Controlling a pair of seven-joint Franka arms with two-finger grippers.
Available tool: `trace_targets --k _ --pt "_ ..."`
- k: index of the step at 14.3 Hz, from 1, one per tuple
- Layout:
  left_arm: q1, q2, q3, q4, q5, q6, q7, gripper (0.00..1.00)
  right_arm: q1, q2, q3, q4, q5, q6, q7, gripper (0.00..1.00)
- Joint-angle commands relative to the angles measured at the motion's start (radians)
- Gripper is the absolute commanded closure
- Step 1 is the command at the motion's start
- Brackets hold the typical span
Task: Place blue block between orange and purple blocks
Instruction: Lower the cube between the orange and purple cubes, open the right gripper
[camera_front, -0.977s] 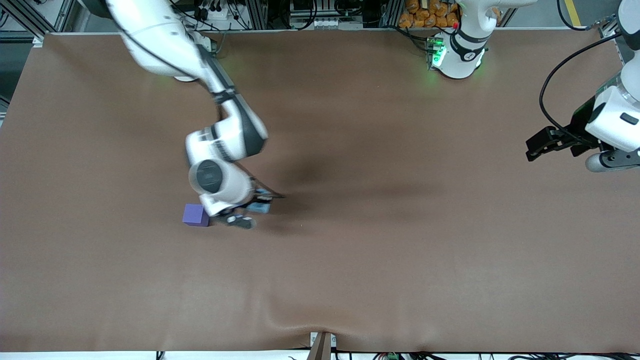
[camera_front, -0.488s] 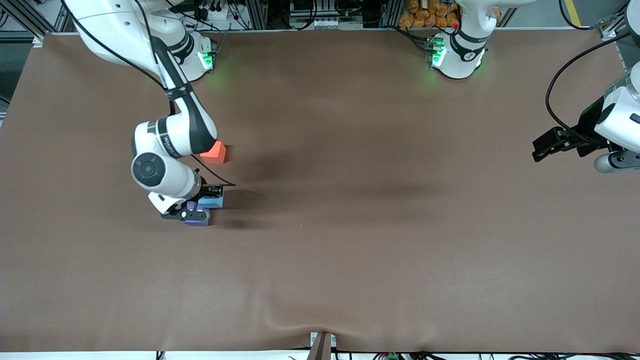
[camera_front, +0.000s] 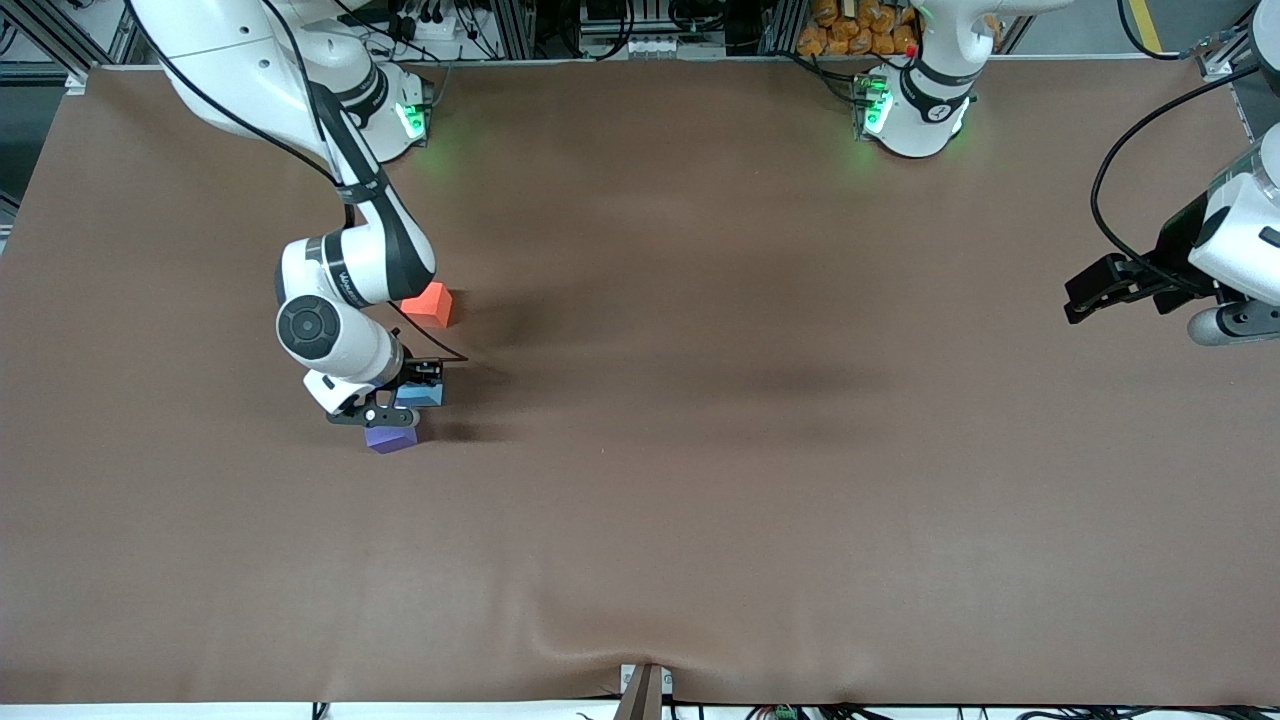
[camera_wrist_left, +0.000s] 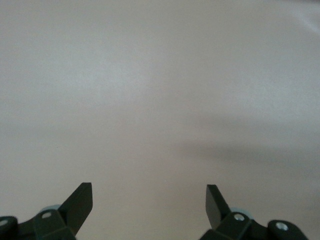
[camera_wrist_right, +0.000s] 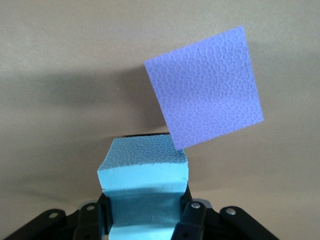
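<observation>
1. Blue block (camera_front: 420, 393): gripped, not yet set down as far as can be judged. It sits between the fingers of the right gripper (camera_front: 400, 397), jaws clamped on its two sides; the right wrist view shows the foam faces pressed in at the grip (camera_wrist_right: 145, 200).
2. Purple block (camera_front: 391, 438): on the table, nearer the front camera than the blue block and just beside it. In the right wrist view (camera_wrist_right: 205, 90) one corner overlaps the blue block's edge; contact cannot be confirmed.
3. Orange block (camera_front: 430, 304): on the table, farther from the front camera, partly hidden by the right arm, with bare brown table (camera_front: 750, 480) separating it from the blue block.
4. Left gripper (camera_front: 1085, 297): waiting over the left arm's end of the table, jaws apart, nothing held (camera_wrist_left: 149, 205).
5. Progress, as judged: pick-up done; the block already hangs over the gap between the two others, close to the purple one. Remaining: centre it, lower, release, withdraw.
</observation>
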Motion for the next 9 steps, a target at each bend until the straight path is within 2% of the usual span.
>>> trace_targets --k 1,8,9 --pt "0.014 -0.018 -0.009 -0.019 -0.016 0.015 0.019 0.00 -0.022 -0.068 0.017 -0.084 -0.016 0.010 -0.016 0.76" --pt "0.008 0.004 -0.010 -0.018 -0.035 0.036 0.019 0.00 -0.038 -0.080 0.017 -0.119 -0.016 0.009 -0.016 0.74" --pt "0.005 0.002 -0.012 -0.018 -0.035 0.036 0.018 0.00 -0.038 -0.081 0.017 -0.127 -0.016 0.009 -0.016 0.70"
